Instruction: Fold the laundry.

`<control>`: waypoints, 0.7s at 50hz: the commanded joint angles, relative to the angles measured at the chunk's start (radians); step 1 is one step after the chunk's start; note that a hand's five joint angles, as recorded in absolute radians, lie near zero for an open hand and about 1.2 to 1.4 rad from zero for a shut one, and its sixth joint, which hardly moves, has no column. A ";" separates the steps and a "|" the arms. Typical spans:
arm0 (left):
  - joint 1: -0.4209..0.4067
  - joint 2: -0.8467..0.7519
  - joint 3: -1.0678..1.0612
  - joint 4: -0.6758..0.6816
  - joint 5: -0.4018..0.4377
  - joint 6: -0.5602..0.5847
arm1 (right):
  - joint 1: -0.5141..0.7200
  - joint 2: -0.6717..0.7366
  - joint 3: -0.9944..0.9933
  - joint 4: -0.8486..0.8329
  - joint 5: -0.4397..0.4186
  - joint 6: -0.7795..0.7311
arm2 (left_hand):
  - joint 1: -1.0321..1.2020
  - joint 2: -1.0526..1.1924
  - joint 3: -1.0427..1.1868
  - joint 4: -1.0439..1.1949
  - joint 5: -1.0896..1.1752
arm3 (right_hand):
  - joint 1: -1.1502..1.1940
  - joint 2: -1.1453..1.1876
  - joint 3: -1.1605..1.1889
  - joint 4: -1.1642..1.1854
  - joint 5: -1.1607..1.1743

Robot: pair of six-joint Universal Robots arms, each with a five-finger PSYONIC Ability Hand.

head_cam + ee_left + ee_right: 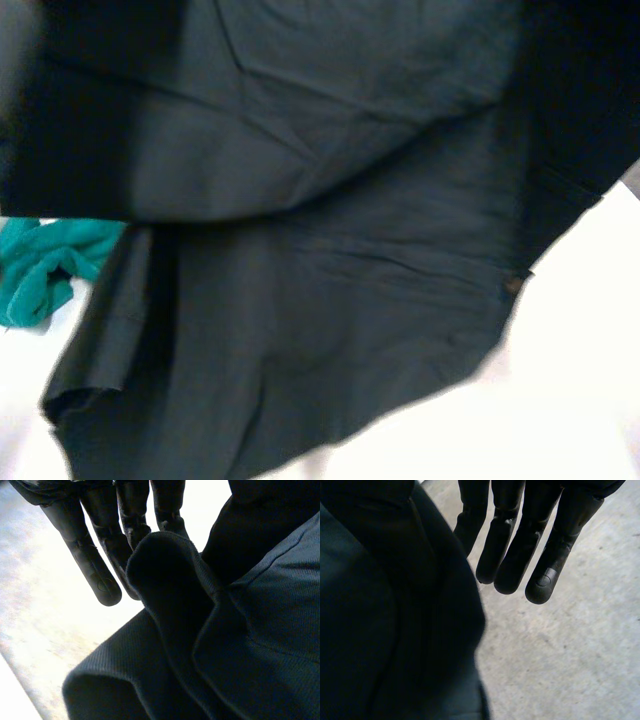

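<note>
Note that the dark garment [330, 300] is a large sheet of near-black, finely ribbed fabric. In the head view it is spread in broad, soft folds across both arms' sides, raised above the white worktop [590, 380]. One stitched hem runs along its lower edge on the left arm's side, and a small brownish spot [513, 285] sits on the edge at the right arm's side. A crumpled teal cloth [40, 270] lies on the worktop just beside that hem, on the left arm's side. In the left wrist view, observe that the left robot hand [95, 565] extends straight out above the worktop, with a rounded fold of the garment rising against its inner side and bunching below it. In the right wrist view, the right robot hand [545, 575] likewise extends straight above the worktop, with the garment hanging as a dark mass right beside it. The fabric covers the inner side of each robot hand, and each one grips the garment.
</note>
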 commanded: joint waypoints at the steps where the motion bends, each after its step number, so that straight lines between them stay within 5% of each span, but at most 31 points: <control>1: 0.027 -0.234 0.002 0.010 0.047 -0.004 | -0.001 0.202 -0.015 -0.008 -0.029 -0.012 | 0.260 0.207 0.210 0.200 0.255 | 0.416 0.227 0.214 0.208 0.379; 17: 0.199 -0.831 0.340 0.253 0.078 0.003 | 0.002 0.859 -0.406 -0.257 0.040 -0.026 | 0.240 0.187 0.190 0.180 0.235 | 0.416 0.227 0.214 0.208 0.379; 18: 0.205 -0.871 0.390 0.255 0.081 0.005 | 0.005 0.906 -0.429 -0.313 0.035 -0.024 | -0.251 -0.305 -0.301 -0.311 -0.257 | 0.416 0.227 0.214 0.208 0.379; 20: 0.208 -0.900 0.424 0.255 0.085 0.007 | 0.007 0.943 -0.439 -0.372 0.031 -0.030 | -0.928 -0.981 -0.978 -0.988 -0.934 | -0.061 -0.250 -0.263 -0.269 -0.098; 22: 0.208 -0.923 0.434 0.266 0.090 0.007 | 0.011 0.983 -0.442 -0.430 0.037 -0.032 | -0.962 -1.015 -1.012 -1.022 -0.967 | -0.805 -0.995 -1.007 -1.014 -0.843; 29: 0.202 -0.912 0.386 0.289 0.069 0.005 | 0.013 0.953 -0.381 -0.427 0.048 -0.030 | -0.962 -1.015 -1.012 -1.022 -0.967 | -0.805 -0.995 -1.007 -1.014 -0.843; 35: 0.202 -0.765 0.193 0.263 -0.023 0.000 | 0.001 0.767 -0.191 -0.288 0.046 -0.029 | -0.955 -1.008 -1.005 -1.015 -0.960 | -0.805 -0.995 -1.007 -1.014 -0.843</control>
